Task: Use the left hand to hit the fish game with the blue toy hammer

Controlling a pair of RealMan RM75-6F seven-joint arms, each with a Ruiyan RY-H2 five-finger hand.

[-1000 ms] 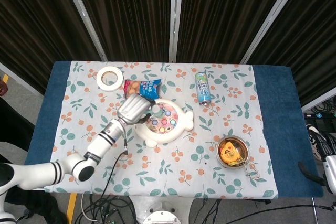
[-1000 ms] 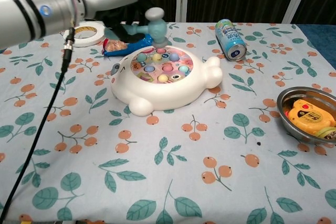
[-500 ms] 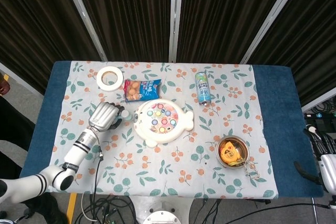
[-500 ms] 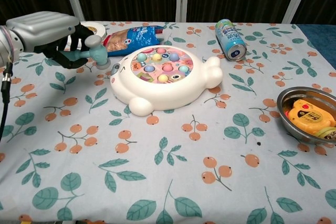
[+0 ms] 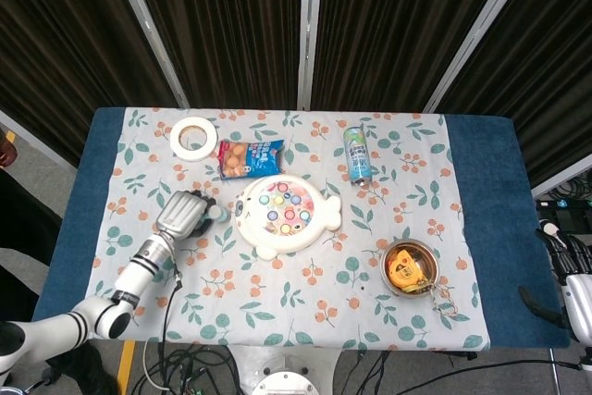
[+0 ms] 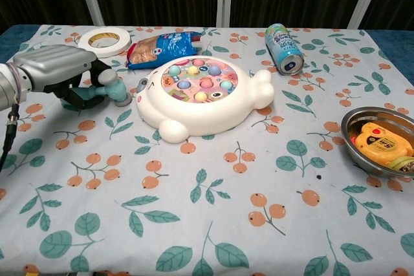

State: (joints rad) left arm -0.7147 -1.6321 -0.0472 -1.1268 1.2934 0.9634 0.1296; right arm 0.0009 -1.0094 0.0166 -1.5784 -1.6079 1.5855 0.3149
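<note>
The white fish game (image 5: 285, 215) (image 6: 201, 97) with its coloured pegs lies in the middle of the table. My left hand (image 5: 181, 216) (image 6: 61, 75) sits low to its left, just above the cloth, fingers wrapped around the blue toy hammer (image 6: 114, 90) (image 5: 215, 214). The hammer's pale blue head pokes out toward the game's left edge, a small gap apart from it. My right hand (image 5: 566, 289) shows only partly at the right edge of the head view, off the table; its finger state is unclear.
A blue snack bag (image 5: 249, 157) (image 6: 160, 46) and a tape roll (image 5: 192, 137) (image 6: 103, 39) lie behind the game. A drink can (image 5: 357, 155) (image 6: 283, 49) lies at the back right. A metal bowl (image 5: 407, 277) (image 6: 354, 125) with a yellow tape measure sits on the right.
My left hand has drawn back from above the game, leftward and down, carrying the hammer. It now sits low beside the game's left edge.
</note>
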